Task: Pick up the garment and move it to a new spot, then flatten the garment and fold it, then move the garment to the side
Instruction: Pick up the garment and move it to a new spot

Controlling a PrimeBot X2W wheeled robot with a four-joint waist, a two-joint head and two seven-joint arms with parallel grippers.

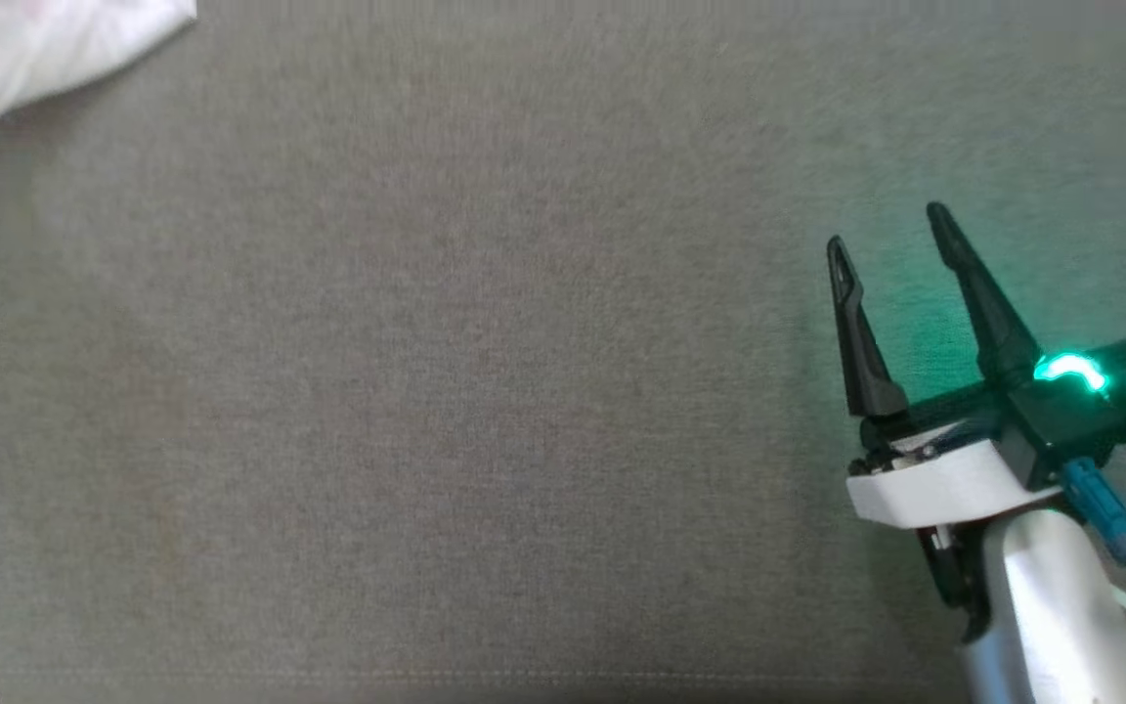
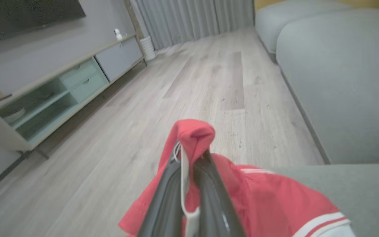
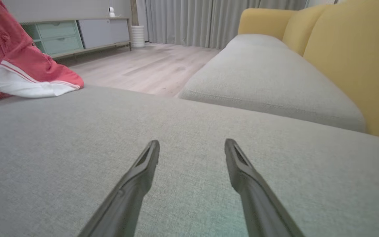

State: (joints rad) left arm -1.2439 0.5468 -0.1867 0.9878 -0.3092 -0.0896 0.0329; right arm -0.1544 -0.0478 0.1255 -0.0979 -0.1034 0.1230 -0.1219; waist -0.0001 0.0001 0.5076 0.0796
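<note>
**Right arm.** In the head view, the right gripper (image 1: pixel 887 228) sat at 4 o'clock above the grey cushion (image 1: pixel 475 391). Its pale forearm (image 1: pixel 1061 606) entered from the 5 o'clock corner. The fingers pointed toward 11 o'clock. The jaws were spread wide and held nothing. A green light glowed on the wrist housing. In the right wrist view, both fingers (image 3: pixel 143 177) angled down toward the cushion fabric.

**Left arm.** In the left wrist view, the left gripper (image 2: pixel 191 154) was clamped tight on a bunched fold of the garment (image 2: pixel 268 197). A white cord ran between the fingers. The gripper pointed past the cushion edge toward the wooden floor (image 2: pixel 209 82), with the cabinet (image 2: pixel 61 89) at 10 o'clock.

**Garment.** The red, white-trimmed garment (image 1: pixel 45 49) lay at 10 o'clock in the head view, well apart from the right gripper. In the right wrist view, the garment (image 3: pixel 28 65) rose at 10 o'clock, its hem on the cushion.
</note>
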